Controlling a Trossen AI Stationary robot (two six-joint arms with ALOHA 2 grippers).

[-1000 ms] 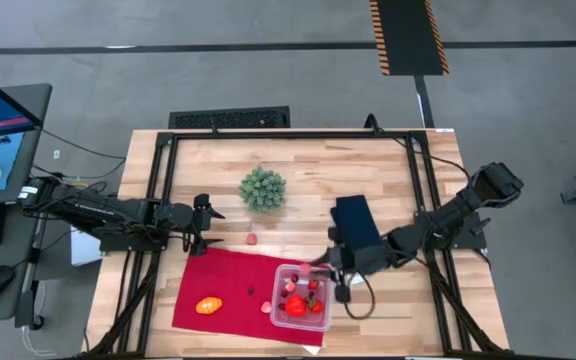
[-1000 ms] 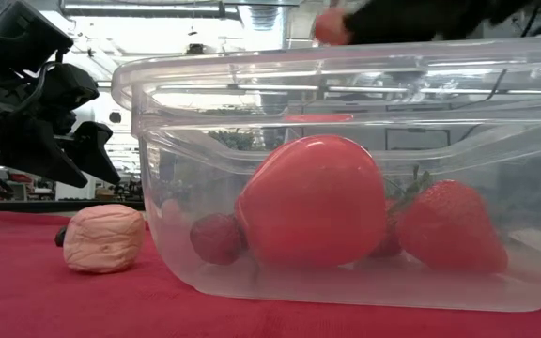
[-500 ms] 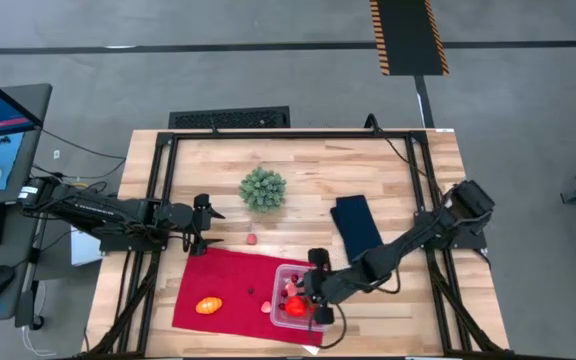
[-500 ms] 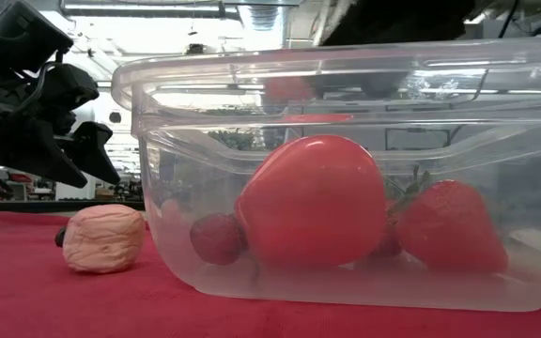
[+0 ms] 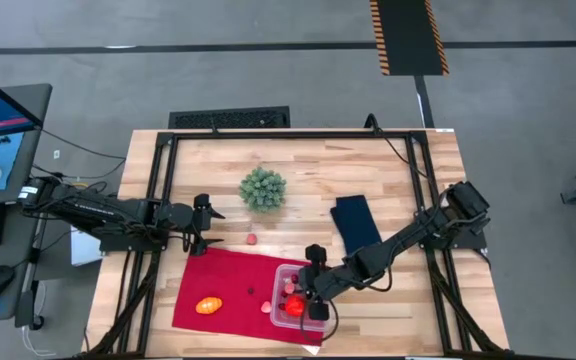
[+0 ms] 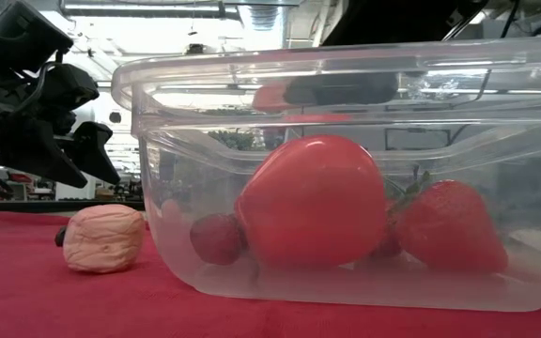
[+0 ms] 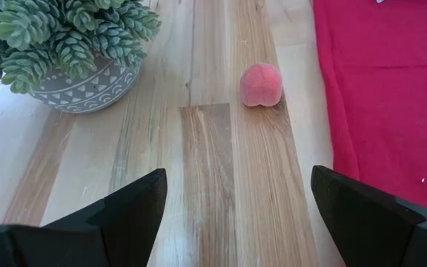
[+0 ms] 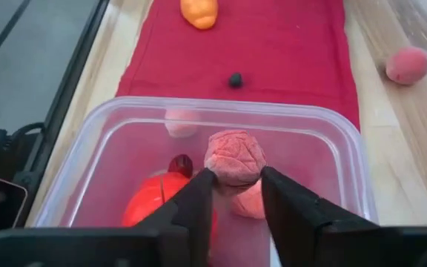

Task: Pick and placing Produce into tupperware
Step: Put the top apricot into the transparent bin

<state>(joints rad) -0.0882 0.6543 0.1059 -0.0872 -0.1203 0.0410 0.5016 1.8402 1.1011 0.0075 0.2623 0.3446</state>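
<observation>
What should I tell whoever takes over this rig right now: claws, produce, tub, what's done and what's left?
Left claw: open, waiting at the table's left edge.
Right claw: above the tub with a pink piece; held or loose, cannot tell.
Done: big red fruit, strawberry and small berry lie in the tub.
Left: orange oval and pink lump on the cloth, peach on bare wood.

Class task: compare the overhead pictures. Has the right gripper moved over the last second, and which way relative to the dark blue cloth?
Yes. The right gripper has left the dark blue cloth and moved toward the picture's lower left, now over the tupperware.
</observation>
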